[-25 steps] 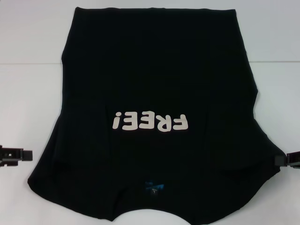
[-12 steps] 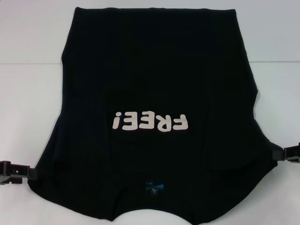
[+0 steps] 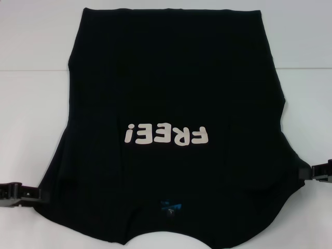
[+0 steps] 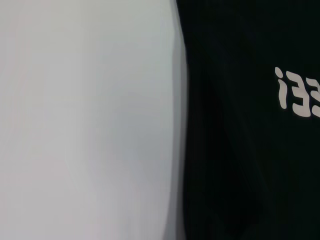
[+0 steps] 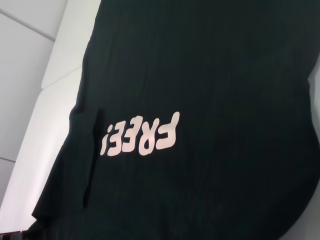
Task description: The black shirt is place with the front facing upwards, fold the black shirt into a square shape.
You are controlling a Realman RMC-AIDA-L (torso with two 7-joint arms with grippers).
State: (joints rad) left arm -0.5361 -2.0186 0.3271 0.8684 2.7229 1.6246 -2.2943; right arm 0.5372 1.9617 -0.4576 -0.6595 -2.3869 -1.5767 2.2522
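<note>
Black cloth fills the middle of a white table [image 3: 31,104] as the black shirt [image 3: 171,88] lies spread flat, front side up, its white "FREE!" print [image 3: 166,135] reading upside down from the head camera and a small blue neck label [image 3: 170,206] showing near the collar at the robot's edge of the table. The left gripper [image 3: 37,193] sits low over the table at the shirt's left sleeve edge, its tip just meeting the dark fabric; the right gripper [image 3: 307,172] sits at the opposite sleeve edge, its tip likewise touching or nearly touching the cloth. Whether either gripper's fingers are spread or pressed together cannot be told, since black fingers merge with black cloth. The shirt's body stretches away from both sets of fingertips toward the far side of the table, the print lying between the two grippers and slightly beyond them. The left wrist camera shows bare table beside the shirt's side edge and the end of the print [image 4: 299,95]; the right wrist camera shows the print [image 5: 140,134] across the flat chest, with a shallow crease beside it
</note>
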